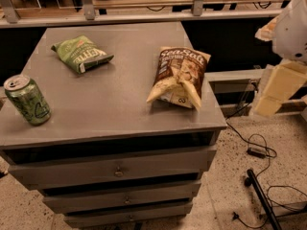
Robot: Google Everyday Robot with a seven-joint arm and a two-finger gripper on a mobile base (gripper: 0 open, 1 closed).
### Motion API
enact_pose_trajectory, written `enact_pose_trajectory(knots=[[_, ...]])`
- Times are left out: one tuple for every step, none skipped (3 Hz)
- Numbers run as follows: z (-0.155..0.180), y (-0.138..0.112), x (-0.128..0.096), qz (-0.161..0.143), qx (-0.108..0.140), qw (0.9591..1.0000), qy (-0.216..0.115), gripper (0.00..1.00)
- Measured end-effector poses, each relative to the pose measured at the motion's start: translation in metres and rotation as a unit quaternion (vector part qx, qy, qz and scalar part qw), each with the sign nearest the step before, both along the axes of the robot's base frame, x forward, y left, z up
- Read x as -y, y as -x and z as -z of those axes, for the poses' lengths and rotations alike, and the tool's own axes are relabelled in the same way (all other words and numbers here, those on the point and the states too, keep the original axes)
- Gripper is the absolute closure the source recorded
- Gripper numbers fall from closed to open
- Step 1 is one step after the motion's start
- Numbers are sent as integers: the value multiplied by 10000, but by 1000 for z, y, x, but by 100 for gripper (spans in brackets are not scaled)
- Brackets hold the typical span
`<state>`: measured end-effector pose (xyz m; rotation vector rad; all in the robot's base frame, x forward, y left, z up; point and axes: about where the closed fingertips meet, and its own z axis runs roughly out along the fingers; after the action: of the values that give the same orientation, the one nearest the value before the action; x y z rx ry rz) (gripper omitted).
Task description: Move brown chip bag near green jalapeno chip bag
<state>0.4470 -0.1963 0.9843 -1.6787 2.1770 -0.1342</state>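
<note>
The brown chip bag (pixel 179 75), crinkled with white "Sea Salt" lettering, lies on the right side of the grey cabinet top (pixel 120 104), near its right edge. The green jalapeno chip bag (pixel 81 54) lies flat at the back left of the top, well apart from the brown bag. My gripper (pixel 277 87) shows as a cream and white shape at the right edge of the view. It is off the cabinet, to the right of the brown bag, and holds nothing that I can see.
A green drink can (pixel 27 100) stands upright at the front left of the top. The cabinet has drawers (pixel 117 170) below. A railing (pixel 144 16) runs behind it. Cables (pixel 259 150) and a black pole (pixel 261 200) lie on the speckled floor at right.
</note>
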Motion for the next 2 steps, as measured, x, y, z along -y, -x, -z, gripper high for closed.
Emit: enact_pose_trajectory(knots=[[7,-19,-23,-70,75,9998,-191,0],[30,-51,-47,-30,-42,9994,-351,0]])
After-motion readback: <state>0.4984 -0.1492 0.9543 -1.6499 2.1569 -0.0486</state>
